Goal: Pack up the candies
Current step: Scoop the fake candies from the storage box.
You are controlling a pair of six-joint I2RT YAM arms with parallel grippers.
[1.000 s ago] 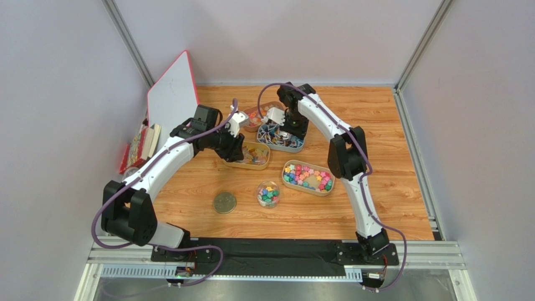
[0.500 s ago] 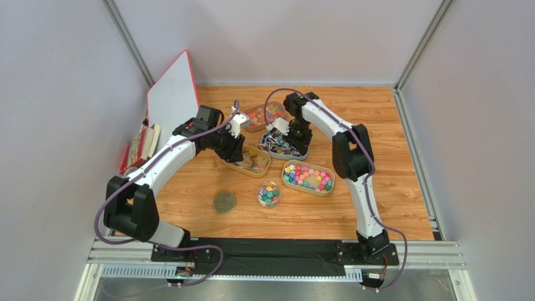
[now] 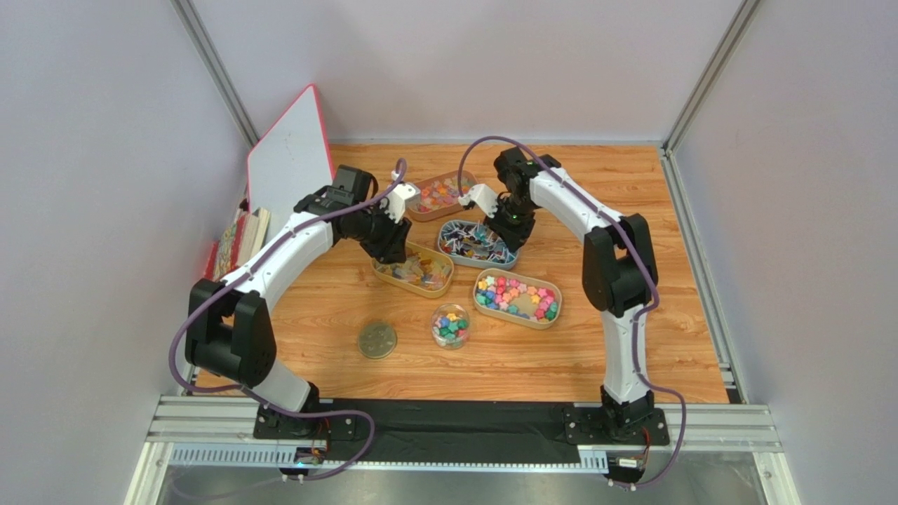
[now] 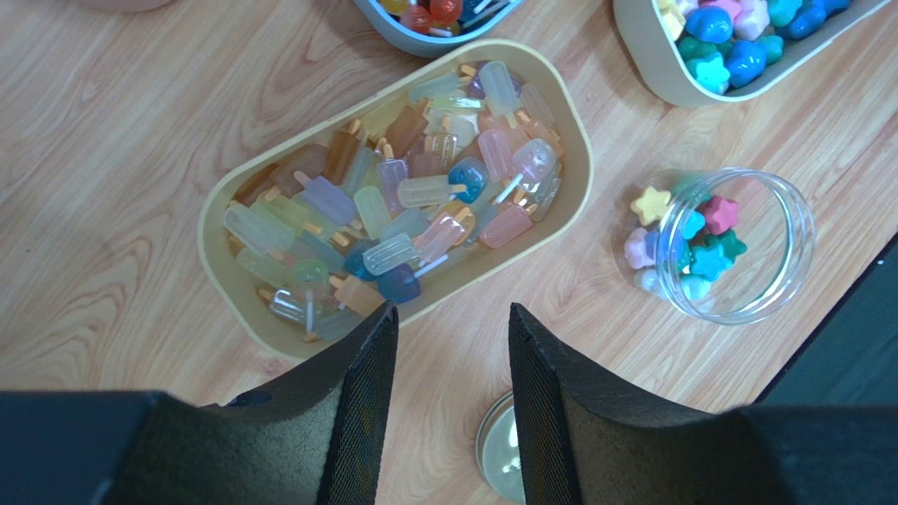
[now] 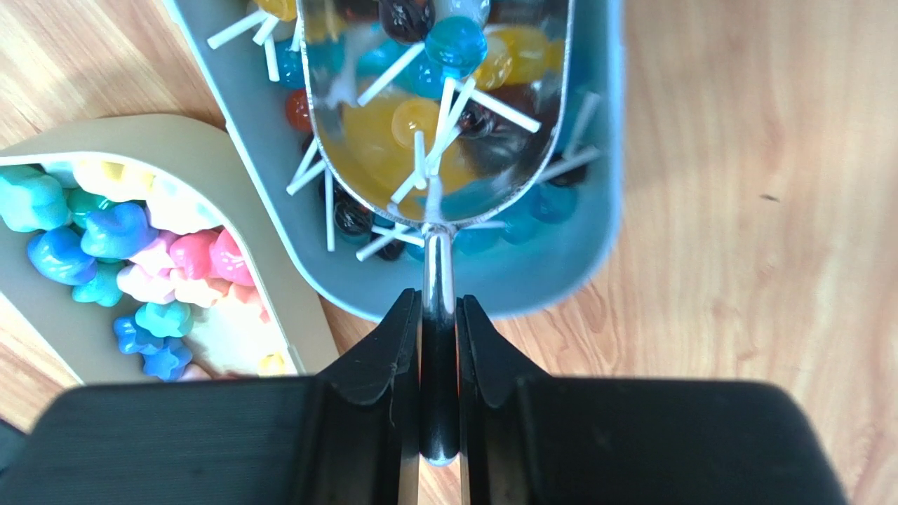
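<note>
My right gripper (image 5: 440, 311) is shut on the handle of a metal scoop (image 5: 437, 116). The scoop holds several lollipop candies over the grey tray (image 5: 596, 210) of blue, yellow and dark lollipops. In the top view this gripper (image 3: 502, 225) hangs over that grey tray (image 3: 455, 254). My left gripper (image 4: 453, 328) is open and empty, just off the near edge of a tan tray (image 4: 227, 279) of pastel popsicle-shaped candies (image 4: 406, 195). In the top view it (image 3: 392, 244) sits at that tray's left end. Bright chunky candies (image 3: 516, 296) fill another tan tray.
A clear round jar (image 4: 775, 247) with a few star candies stands right of the popsicle tray, also in the top view (image 3: 450, 325). Its metal lid (image 3: 377, 340) lies to its left. A far tray (image 3: 437, 194) holds red-orange candies. A board (image 3: 290, 158) and books stand at the left wall.
My right gripper has shifted slightly toward the near side with the scoop, staying over the grey tray. My left arm has barely moved, and its gripper stays at the popsicle tray.
</note>
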